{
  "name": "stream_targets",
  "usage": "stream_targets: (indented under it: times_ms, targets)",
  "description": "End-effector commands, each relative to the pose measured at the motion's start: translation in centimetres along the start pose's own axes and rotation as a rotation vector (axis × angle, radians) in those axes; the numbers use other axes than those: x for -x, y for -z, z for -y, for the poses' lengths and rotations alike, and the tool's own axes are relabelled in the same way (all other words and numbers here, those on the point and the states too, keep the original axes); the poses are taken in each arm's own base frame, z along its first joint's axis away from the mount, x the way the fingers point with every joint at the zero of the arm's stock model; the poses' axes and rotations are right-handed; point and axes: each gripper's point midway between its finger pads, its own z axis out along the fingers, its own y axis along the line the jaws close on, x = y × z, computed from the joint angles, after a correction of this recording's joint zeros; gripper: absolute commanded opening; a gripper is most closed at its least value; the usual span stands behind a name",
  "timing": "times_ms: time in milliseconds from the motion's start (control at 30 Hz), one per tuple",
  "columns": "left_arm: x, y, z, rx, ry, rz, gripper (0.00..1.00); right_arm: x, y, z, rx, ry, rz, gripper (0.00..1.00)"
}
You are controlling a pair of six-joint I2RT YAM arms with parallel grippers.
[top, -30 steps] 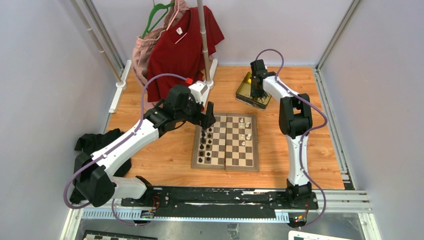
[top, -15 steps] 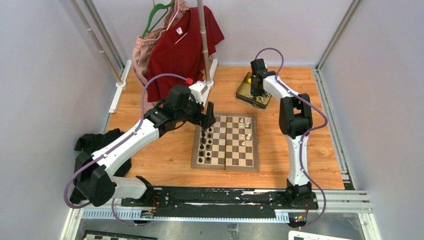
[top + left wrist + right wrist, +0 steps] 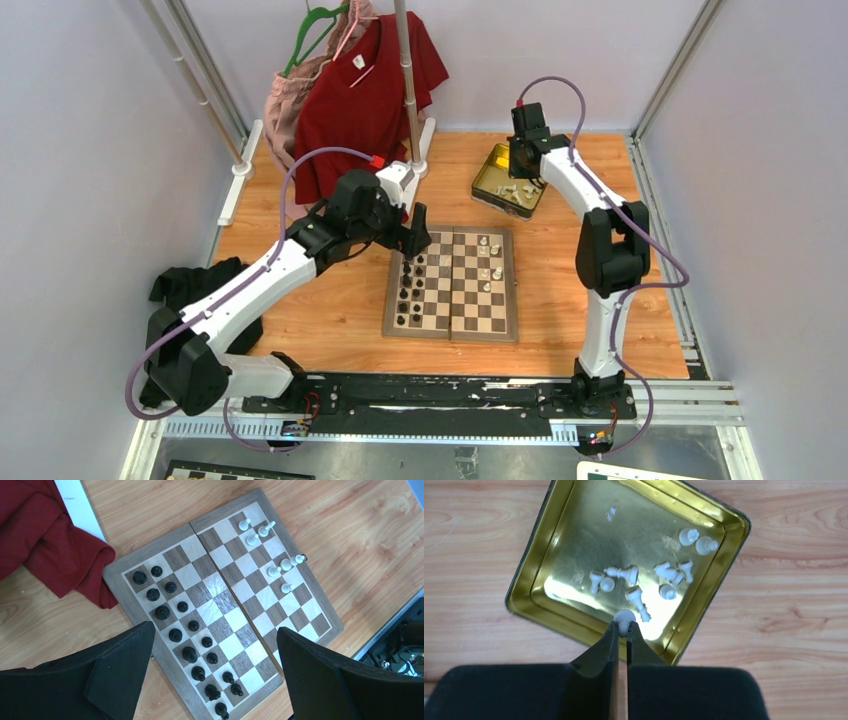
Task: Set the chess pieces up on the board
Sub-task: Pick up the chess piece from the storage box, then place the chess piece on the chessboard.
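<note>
**A:** How many white pieces are standing on the board?

**B:** Six white pieces [image 3: 273,570] are standing on the board [image 3: 218,607]. All are on the half to the right of the fold seam in the top view, bunched toward the far end.

**A:** And the black ones?

**B:** Sixteen black pieces [image 3: 175,635] are filling two files along the board's left side.

**A:** Where are the other white ones lying?

**B:** They are lying in the tin [image 3: 574,510], which is sitting beyond the board's far right corner. I am counting about nine loose ones there, most of them tipped over. Two are touching, so I cannot tell the exact number.

**A:** What are the two grippers doing?

**B:** The right gripper [image 3: 623,626] is pinching narrow on the round head of one white piece [image 3: 624,616], over the tin's near inner edge. The left gripper [image 3: 417,238] is hanging spread wide above the board's far left corner, gripping nothing.

**A:** What is all this sitting on?

**B:** One wooden table [image 3: 300,330] with a plank grain is carrying the board and the tin. Pale walls [image 3: 80,150] and metal posts are closing it in.

**A:** Any cloth?

**B:** Three items. A red shirt [image 3: 375,90] and a pink garment [image 3: 290,110] are hanging on a rack at the back, and a black cloth [image 3: 195,285] is lying at the table's left edge.
</note>
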Motion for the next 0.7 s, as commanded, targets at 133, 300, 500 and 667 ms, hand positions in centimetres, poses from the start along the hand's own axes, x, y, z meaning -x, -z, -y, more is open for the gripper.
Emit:
stream_targets:
  times_ms: [133,300,500,667]
  targets:
    - [0.6,1.1,0.2,-0.009,0.001,0.061,0.98,-3.2,6.3,-3.2,0.052,0.094,0.002,0.00]
    - [0.7,1.3,0.2,-0.010,0.000,0.074,0.98,-6.3,9.5,-4.8,0.102,0.117,-0.011,0.00]
    - [0.5,1.2,0.3,-0.020,0.007,0.079,0.98,-9.5,12.7,-6.6,0.148,0.157,-0.014,0.00]
    - [0.5,1.1,0.4,-0.024,0.011,0.082,0.98,-12.2,14.2,-8.0,0.179,0.191,-0.035,0.00]
